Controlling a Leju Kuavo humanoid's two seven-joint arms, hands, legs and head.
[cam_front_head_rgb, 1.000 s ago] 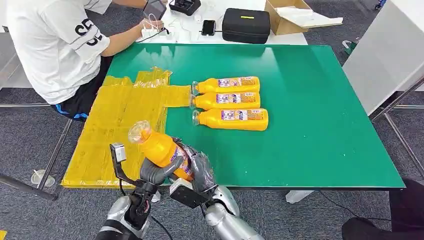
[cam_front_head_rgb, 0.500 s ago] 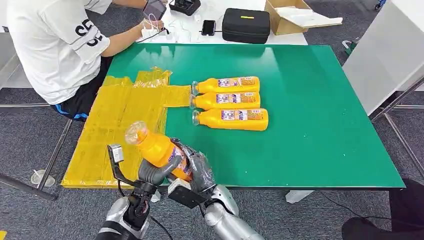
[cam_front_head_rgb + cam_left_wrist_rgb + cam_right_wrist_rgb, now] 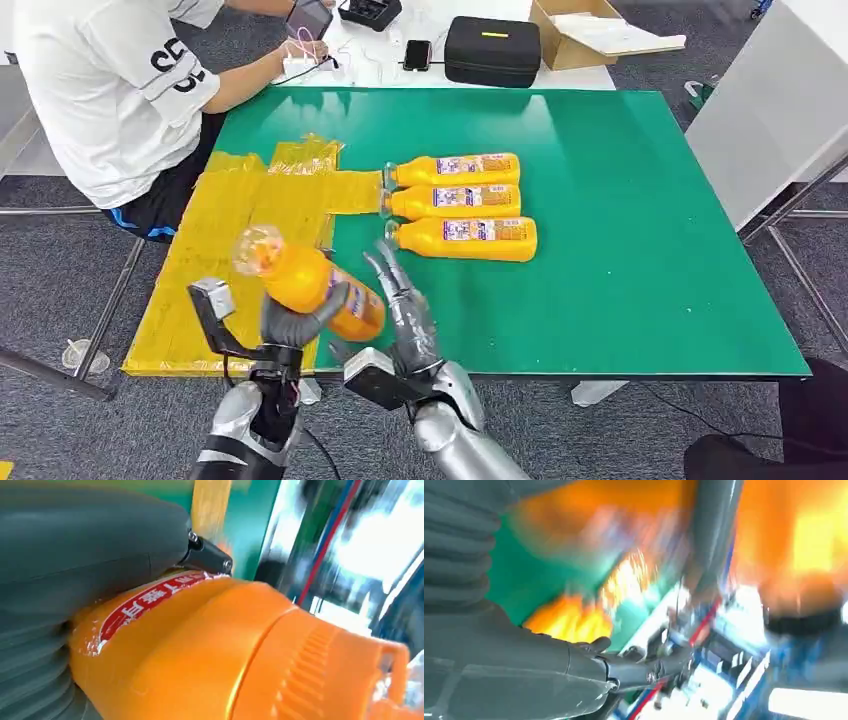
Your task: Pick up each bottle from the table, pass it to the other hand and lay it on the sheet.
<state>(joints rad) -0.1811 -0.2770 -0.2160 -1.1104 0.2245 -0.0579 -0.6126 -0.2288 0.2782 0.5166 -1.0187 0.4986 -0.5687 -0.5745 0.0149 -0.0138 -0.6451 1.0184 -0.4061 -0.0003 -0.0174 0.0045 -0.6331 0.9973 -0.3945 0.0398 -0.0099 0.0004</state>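
Observation:
My left hand [image 3: 290, 320] grips an orange juice bottle [image 3: 305, 282] above the table's front edge, its clear cap pointing toward the yellow sheet [image 3: 225, 262]. Up close in the left wrist view, the same orange bottle [image 3: 210, 655] lies against my left hand [image 3: 75, 580]. Just right of the bottle, my right hand [image 3: 402, 310] stands with its fingers spread and straight, apart from it. The right wrist view is blurred, showing my right hand [image 3: 524, 665] with nothing in it. Three more orange bottles [image 3: 455, 201] lie side by side on the green table [image 3: 620, 260].
A person in a white shirt [image 3: 110, 90] sits at the far left beside the sheet. Behind the green table, a white table holds a black case [image 3: 492, 50], a cardboard box [image 3: 590, 30] and a phone [image 3: 417, 54]. A white cabinet [image 3: 770, 110] stands at the right.
My right hand has let go of the bottle and spread its fingers. My left hand has carried the bottle a little to the left, toward the sheet.

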